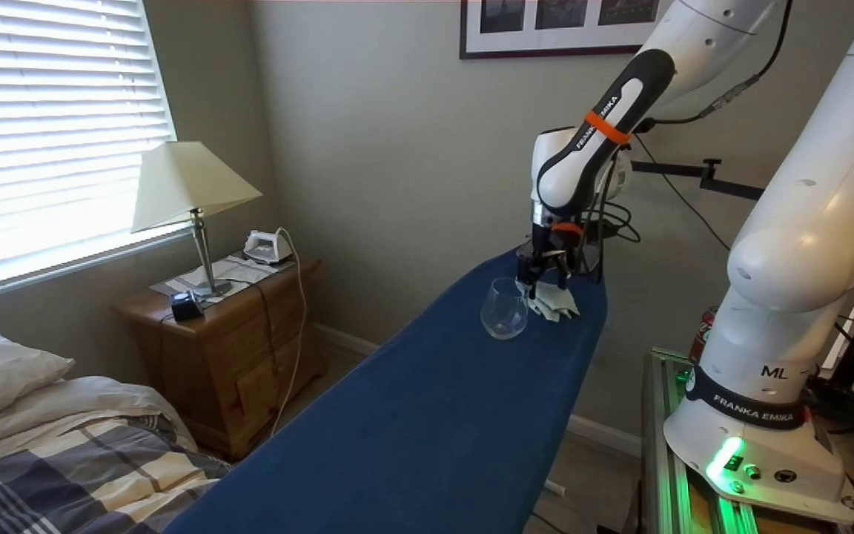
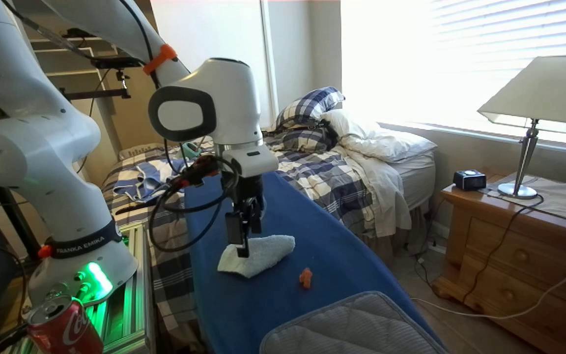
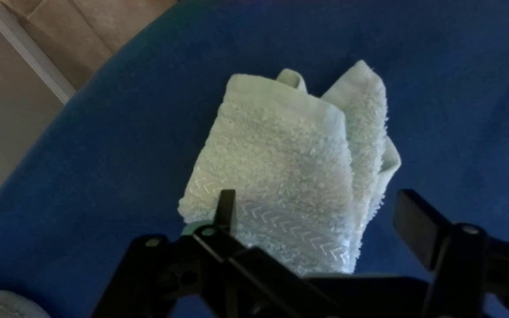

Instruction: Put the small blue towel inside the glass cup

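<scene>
The small towel is pale whitish-blue terry cloth, folded. It lies on the blue ironing board in both exterior views. It fills the middle of the wrist view. The clear glass cup stands upright on the board beside the towel. The cup is out of the wrist view. My gripper is open and points down over the towel, as an exterior view also shows. In the wrist view the fingers are wide apart, one over the towel's edge and one past its other side. Nothing is held.
A small orange object and a grey quilted pad lie on the board near the towel. A nightstand with lamp and iron stands apart. A red can is by the robot base.
</scene>
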`<state>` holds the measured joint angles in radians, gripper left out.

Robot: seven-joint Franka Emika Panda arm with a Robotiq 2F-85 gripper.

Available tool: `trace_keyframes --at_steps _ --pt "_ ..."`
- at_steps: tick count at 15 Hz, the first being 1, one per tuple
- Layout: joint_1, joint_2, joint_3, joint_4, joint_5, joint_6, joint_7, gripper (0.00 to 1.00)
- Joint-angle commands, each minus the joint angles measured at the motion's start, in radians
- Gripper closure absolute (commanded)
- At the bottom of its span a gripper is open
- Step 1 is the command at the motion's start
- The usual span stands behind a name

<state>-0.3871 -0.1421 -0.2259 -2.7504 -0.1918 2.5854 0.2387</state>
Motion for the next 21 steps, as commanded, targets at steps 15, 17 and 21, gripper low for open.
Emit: trace_keyframes --at_steps 15,17,21 --pt "0.055 -0.103 0.027 0.004 -0.007 -0.057 0.017 0.98" --pt "0.060 -0.166 0.048 0.009 -0.009 -0.109 0.020 0.98" --pt "0.061 -0.286 0.096 0.035 -0.013 -0.189 0.017 0.98"
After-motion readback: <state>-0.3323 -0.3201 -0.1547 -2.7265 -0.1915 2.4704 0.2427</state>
